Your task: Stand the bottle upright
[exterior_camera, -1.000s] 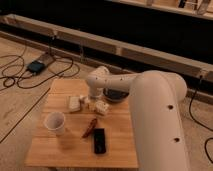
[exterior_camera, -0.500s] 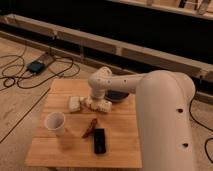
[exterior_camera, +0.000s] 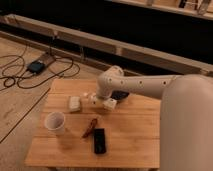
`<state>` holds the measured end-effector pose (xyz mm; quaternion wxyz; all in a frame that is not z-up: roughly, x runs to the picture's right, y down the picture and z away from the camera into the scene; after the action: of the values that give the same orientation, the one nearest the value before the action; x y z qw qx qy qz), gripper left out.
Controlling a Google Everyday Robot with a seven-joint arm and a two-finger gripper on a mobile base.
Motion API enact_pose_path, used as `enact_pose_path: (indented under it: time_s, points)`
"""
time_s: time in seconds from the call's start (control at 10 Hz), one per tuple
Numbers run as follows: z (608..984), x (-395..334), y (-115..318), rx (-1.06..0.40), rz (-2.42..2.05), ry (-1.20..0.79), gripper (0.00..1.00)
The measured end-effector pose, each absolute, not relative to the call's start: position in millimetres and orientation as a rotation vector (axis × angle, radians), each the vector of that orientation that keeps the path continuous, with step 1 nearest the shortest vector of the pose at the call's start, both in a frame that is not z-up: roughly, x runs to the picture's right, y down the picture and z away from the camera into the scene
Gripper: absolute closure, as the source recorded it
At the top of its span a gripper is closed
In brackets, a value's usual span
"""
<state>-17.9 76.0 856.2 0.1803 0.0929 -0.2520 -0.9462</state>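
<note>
My gripper (exterior_camera: 100, 101) sits low over the desk (exterior_camera: 135, 145), fingers pinching what looks like the small whitish bottle (exterior_camera: 92, 98) beside the dark bowl (exterior_camera: 120, 95). I'd lift slightly, turn its top upward, and lower gently before releasing.

Legible text, labels, brands, numbers, signs: none can be read, neither on the white mug (exterior_camera: 55, 121) nor on the dark flat device (exterior_camera: 99, 141). Gripper (exterior_camera: 96, 100): closed, low over the wooden table (exterior_camera: 132, 137), toward 12 o'clock from its middle.
</note>
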Motion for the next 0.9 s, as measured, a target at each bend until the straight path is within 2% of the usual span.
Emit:
enact_pose_path:
  time_s: [0.4,0.9]
  points:
    - [837,46,65,0.343,-2.613,-0.608,1.0]
    - [853,126,97,0.305,-2.531,-0.608,1.0]
